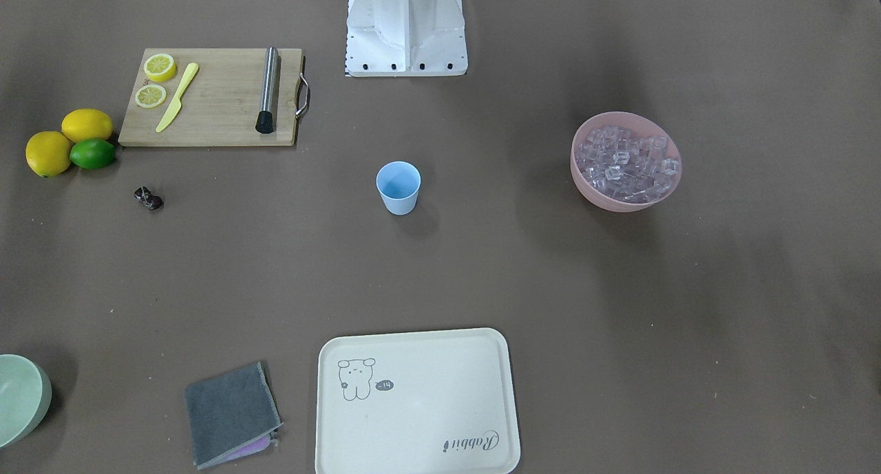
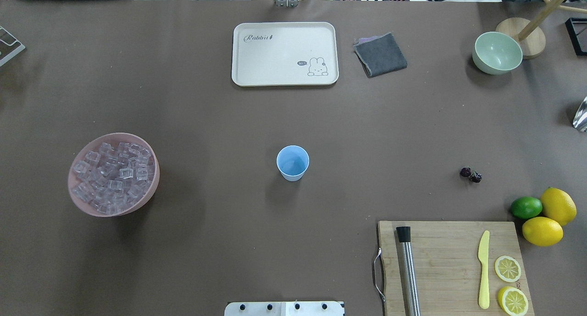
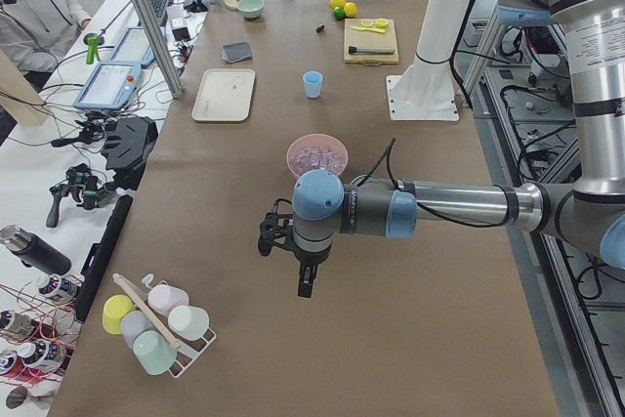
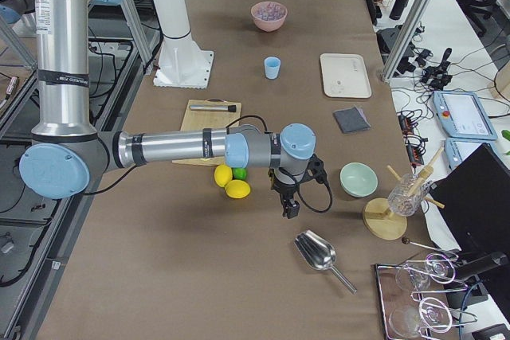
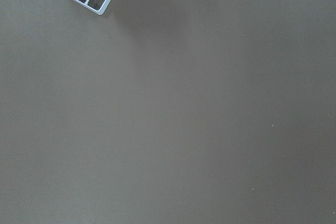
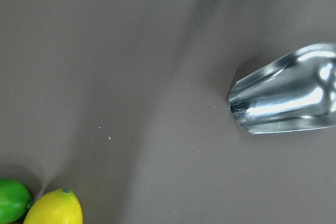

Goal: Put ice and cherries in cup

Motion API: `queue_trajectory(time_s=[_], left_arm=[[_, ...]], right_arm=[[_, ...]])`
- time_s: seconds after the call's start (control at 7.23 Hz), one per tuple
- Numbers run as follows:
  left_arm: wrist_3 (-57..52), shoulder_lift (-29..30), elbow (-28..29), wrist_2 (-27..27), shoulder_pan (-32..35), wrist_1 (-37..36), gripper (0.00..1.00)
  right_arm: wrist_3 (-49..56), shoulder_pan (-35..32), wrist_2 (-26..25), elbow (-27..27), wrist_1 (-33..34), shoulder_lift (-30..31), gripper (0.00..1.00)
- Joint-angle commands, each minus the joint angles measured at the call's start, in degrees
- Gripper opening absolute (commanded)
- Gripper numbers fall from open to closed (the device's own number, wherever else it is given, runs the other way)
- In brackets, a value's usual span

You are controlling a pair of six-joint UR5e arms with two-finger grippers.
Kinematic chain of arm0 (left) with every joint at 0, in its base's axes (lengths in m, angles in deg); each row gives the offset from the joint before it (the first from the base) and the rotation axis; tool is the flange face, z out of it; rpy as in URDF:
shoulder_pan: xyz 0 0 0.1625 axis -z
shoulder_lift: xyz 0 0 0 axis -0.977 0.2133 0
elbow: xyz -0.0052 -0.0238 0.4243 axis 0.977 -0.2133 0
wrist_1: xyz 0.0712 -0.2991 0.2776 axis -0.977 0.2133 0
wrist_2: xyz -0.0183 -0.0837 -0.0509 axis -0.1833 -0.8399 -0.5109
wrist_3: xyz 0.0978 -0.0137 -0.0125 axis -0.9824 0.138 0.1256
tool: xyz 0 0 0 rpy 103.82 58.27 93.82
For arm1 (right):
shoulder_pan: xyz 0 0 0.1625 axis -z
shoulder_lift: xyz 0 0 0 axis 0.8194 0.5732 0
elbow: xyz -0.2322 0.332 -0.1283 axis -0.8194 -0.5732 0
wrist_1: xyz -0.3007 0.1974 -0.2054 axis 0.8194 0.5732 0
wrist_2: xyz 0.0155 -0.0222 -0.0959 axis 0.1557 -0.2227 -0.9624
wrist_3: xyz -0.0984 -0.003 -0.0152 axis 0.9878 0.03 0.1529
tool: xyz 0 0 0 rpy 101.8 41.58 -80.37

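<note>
I see the cup (image 2: 292, 163) upright mid-tabletop (image 2: 229, 261), the ice (image 2: 112, 176) in the pink bowl (image 2: 154, 180), the cherries (image 2: 471, 174) near the lime (image 2: 526, 207). I cannot tell whether the left gripper (image 3: 306, 285) or the right gripper (image 4: 288, 209) is spread.

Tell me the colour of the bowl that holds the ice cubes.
Pink. The bowl shows best in the overhead exterior view.

place: robotics lab | evidence: teach pendants (image 4: 458, 113), aluminium framing (image 3: 146, 17), cables (image 3: 73, 134), operator (image 3: 34, 7) alongside
</note>
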Motion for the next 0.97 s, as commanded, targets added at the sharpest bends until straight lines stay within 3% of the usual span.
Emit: queue_trajectory(time_s=[0.0, 0.83], left_arm=[[-0.6, -0.3, -2.5, -0.1, 1.2, -3.0, 0.98], [-0.6, -1.3, -2.5, -0.1, 1.8, -2.9, 0.98]], right_arm=[[0.1, 0.0, 0.1, -1.2, -0.1, 0.4, 1.00], [0.1, -0.1, 0.5, -0.8, -0.1, 0.2, 1.00]])
